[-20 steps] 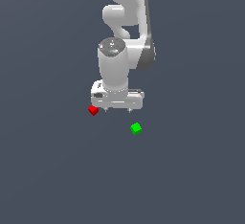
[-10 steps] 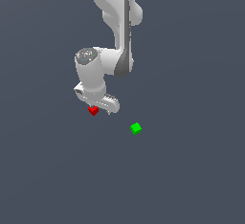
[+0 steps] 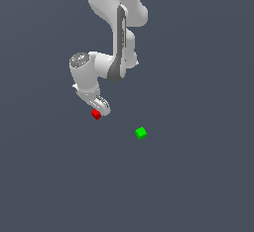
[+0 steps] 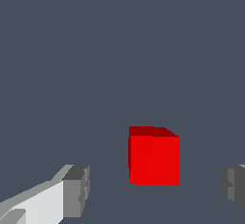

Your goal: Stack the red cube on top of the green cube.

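Partly hidden: red cube (image 4: 154, 157) | hand (image 4: 155, 189) spread, fingertips cropped

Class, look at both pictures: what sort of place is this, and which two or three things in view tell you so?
Most likely a simulated test scene, not a real room: a flat, featureless grey floor, a smooth white robot arm, and two plain untextured blocks, the red cube and the green cube, with nothing else around.

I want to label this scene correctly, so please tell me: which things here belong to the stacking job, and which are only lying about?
Belong to the job:
- red cube, between the open fingers of the hand
- green cube, apart from it, toward the exterior view's right

Only lying about:
- nothing; only the plain grey floor is visible
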